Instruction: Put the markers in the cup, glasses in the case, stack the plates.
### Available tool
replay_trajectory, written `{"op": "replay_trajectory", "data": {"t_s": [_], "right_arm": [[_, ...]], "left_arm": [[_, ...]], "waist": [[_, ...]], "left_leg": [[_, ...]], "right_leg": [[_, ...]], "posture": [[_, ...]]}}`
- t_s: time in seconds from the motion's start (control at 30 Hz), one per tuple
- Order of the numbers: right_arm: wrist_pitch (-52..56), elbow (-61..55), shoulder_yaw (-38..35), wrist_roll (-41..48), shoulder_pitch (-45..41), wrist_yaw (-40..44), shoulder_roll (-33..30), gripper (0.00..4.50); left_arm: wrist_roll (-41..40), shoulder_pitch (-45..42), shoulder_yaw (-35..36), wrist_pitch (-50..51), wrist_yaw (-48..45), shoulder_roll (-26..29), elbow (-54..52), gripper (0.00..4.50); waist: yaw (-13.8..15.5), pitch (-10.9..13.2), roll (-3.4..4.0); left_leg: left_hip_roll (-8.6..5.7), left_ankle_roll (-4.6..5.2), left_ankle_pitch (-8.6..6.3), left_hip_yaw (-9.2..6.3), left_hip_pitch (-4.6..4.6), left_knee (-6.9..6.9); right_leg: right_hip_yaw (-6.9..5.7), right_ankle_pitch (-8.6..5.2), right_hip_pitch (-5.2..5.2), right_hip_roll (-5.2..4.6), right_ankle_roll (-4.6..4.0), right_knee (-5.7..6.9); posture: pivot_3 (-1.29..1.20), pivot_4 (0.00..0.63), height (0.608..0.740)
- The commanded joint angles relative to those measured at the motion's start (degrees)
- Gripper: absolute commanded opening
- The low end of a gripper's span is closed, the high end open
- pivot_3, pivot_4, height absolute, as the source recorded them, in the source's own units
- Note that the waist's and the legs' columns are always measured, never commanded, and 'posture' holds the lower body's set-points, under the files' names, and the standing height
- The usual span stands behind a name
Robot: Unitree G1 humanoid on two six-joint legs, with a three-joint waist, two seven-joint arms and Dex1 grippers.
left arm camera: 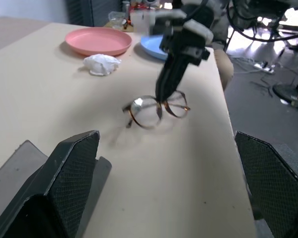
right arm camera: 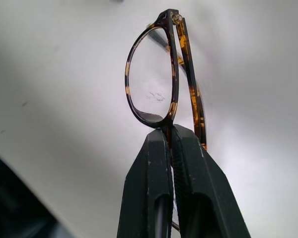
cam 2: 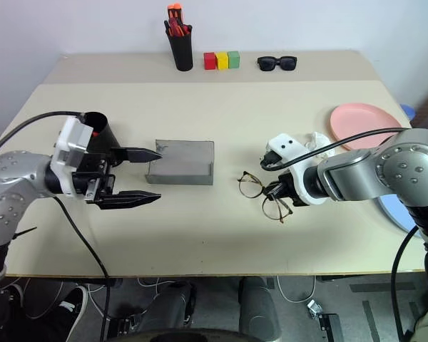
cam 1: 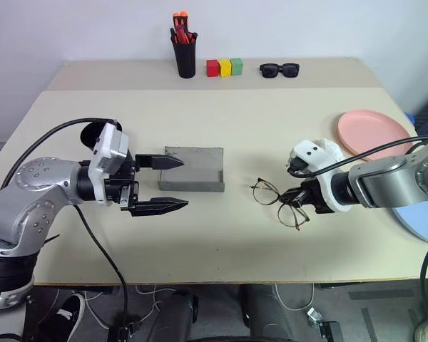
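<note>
My right gripper [cam 1: 294, 195] is shut on the glasses [cam 1: 274, 192], thin round tortoiseshell-rimmed ones, pinching the frame between the lenses [right arm camera: 151, 89]. The glasses hang tilted just over the table, right of the case. The grey case [cam 1: 194, 162] lies open at the table's middle. My left gripper [cam 1: 184, 183] stands open and empty at the case's left end, its fingers [left arm camera: 69, 163] pointing toward the glasses. The black cup [cam 2: 102, 128] stands behind my left wrist; a speck of red shows at its rim, and I cannot tell if it is the marker. The pink plate [cam 1: 371, 132] and blue plate [cam 1: 422, 222] lie apart at the right.
At the back stand a black holder of orange-tipped markers [cam 1: 185, 55], three coloured blocks [cam 1: 224, 68] and black sunglasses [cam 1: 279, 69]. A crumpled white tissue [left arm camera: 102, 64] lies near the pink plate. My right arm partly hides the blue plate.
</note>
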Motion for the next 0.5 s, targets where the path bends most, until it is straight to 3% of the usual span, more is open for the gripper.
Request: {"op": "replay_trajectory", "data": {"t_s": [0.03,0.23,0.5], "right_arm": [[-5.9,-2.8,-0.5,-13.9,-1.6,9.7,-0.6,0.04],[-15.3,2.1,-0.4,-30.4,-5.0,20.8,5.8,0.04],[-21.5,7.3,1.6,-43.8,-10.8,26.7,22.0,0.04]], "left_arm": [[1.1,-0.1,1.0,-2.1,0.0,0.4,0.2,4.50],[2.2,1.1,6.3,-3.7,1.5,2.3,3.4,4.50],[3.5,9.2,12.6,-6.2,-1.6,6.9,5.3,4.50]], "waist": [[0.1,0.0,0.00],[-0.2,0.0,0.00],[-0.1,0.0,0.02]], "left_leg": [[0.00,0.00,0.00,0.00,-0.02,0.00],[0.04,-0.01,0.00,0.08,0.00,-0.01],[0.05,-0.02,0.01,0.10,-0.06,-0.07]], "right_leg": [[0.00,0.00,-0.03,0.00,0.00,0.01],[0.02,0.01,-0.07,0.01,0.01,0.03],[0.07,0.02,-0.21,0.00,-0.02,0.05]], "posture": [[0.00,0.150,0.740],[0.00,0.150,0.740],[0.00,0.150,0.740]]}}
